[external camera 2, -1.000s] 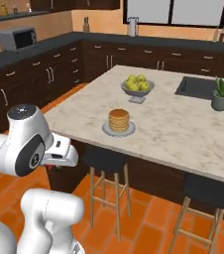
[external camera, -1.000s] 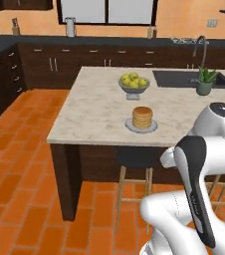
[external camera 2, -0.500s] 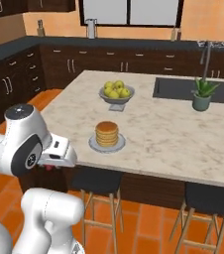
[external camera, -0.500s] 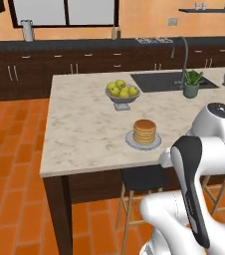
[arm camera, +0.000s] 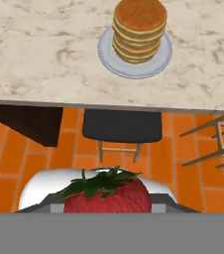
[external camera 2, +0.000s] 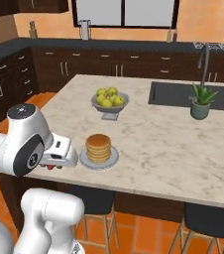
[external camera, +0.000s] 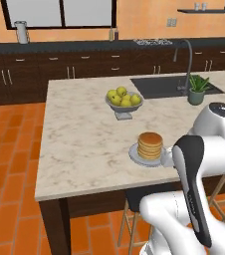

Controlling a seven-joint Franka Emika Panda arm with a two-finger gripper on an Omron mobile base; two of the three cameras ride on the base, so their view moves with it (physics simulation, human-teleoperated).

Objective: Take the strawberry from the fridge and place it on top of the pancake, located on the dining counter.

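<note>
Clamped on the strawberry (arm camera: 107, 193), with the tool (arm camera: 107, 206) nearly closed around it: red flesh and green leafy cap at the bottom centre of the hand view, a small red speck under the white hand at the left of the right base view (external camera 2: 50, 167). Held short of the worktop (arm camera: 44, 54), over orange floor tiles and a dark-seated stool (arm camera: 122, 126) tucked under the near edge. Straight ahead along the tool's line of sight, at the top centre of the hand view, the pancake (arm camera: 139, 30), a tan stack on a round grey plate (arm camera: 106, 52), set back a little from the near edge of the dining counter. No long axis to align, since stack and fruit are both roughly round; what matters is forward, judged from the fruit hanging above the level of the stone top. In the left base view the pancake (external camera: 150, 145) sits at centre right, just left of the white forearm; in the right base view the stack (external camera 2: 98, 148) lies just right of the hand, close but apart. Bowl of yellow-green fruit (external camera: 124, 100) farther back on the marbled top, well clear of the path. Likely next: advance until over the stack's middle, then lower and release.
</note>
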